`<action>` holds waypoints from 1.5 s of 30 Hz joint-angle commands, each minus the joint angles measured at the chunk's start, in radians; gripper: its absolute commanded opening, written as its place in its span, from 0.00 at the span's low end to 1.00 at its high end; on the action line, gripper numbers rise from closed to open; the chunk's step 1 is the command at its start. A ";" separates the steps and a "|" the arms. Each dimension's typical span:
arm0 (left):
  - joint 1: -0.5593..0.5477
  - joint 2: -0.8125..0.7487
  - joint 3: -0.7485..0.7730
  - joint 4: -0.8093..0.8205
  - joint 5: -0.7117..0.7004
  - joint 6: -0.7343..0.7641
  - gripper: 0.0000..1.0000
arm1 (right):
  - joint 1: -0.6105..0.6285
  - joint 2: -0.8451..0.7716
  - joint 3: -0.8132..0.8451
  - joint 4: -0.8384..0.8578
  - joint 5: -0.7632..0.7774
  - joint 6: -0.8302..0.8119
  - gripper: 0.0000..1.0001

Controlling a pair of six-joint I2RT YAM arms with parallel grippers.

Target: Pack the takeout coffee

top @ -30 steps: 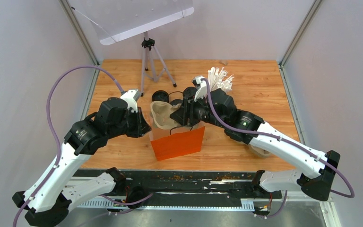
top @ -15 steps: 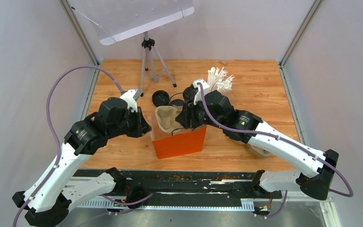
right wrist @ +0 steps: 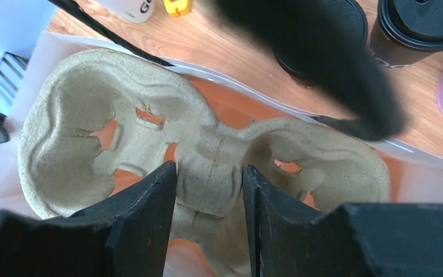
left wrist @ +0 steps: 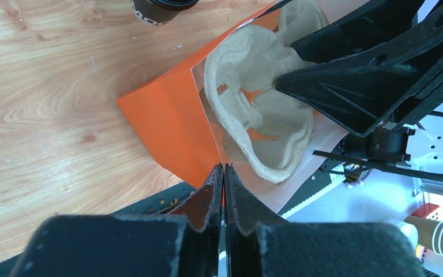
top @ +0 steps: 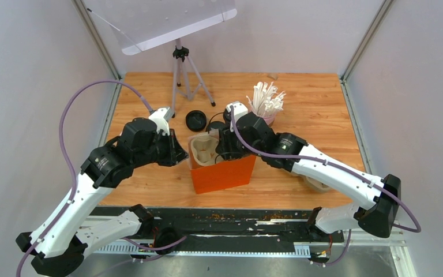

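- Our left claw [left wrist: 224, 167] has its two black fingers pressed together on the thin top edge of the bag [left wrist: 173, 124]. It pinches that wall at the left side of the mouth.
- The bag is smooth orange paper outside and white inside. It stands upright on the wood-grain table [top: 323, 104] with its mouth open.
- Our right claw [right wrist: 209, 171] reaches down into that mouth. Its flat black fingers stand partly apart and clamp the narrow raised bridge in the middle of the tray [right wrist: 81, 115].
- The tray is rough beige moulded pulp, with rounded wells on each side of the bridge. Orange shows through its cut-out slots. It sits in the bag's mouth.
- The cups [right wrist: 421, 26] are round with glossy black lids. They stand upright on the table just behind the bag, outside it and apart from the tray.
- Farther right we see a pink cup [top: 268, 119] bristling with white straws [top: 265, 95].
- At the back stands a thin-legged tripod [top: 180, 75].
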 commanded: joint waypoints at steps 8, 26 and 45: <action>0.004 0.030 0.004 0.068 0.005 -0.008 0.09 | 0.019 0.082 0.087 -0.080 0.122 -0.083 0.45; 0.004 0.020 -0.003 0.130 -0.044 -0.035 0.47 | 0.031 0.112 0.130 -0.217 0.148 -0.047 0.56; 0.004 0.057 0.097 -0.021 -0.139 -0.021 0.62 | 0.030 0.077 0.474 -0.390 0.069 -0.039 0.56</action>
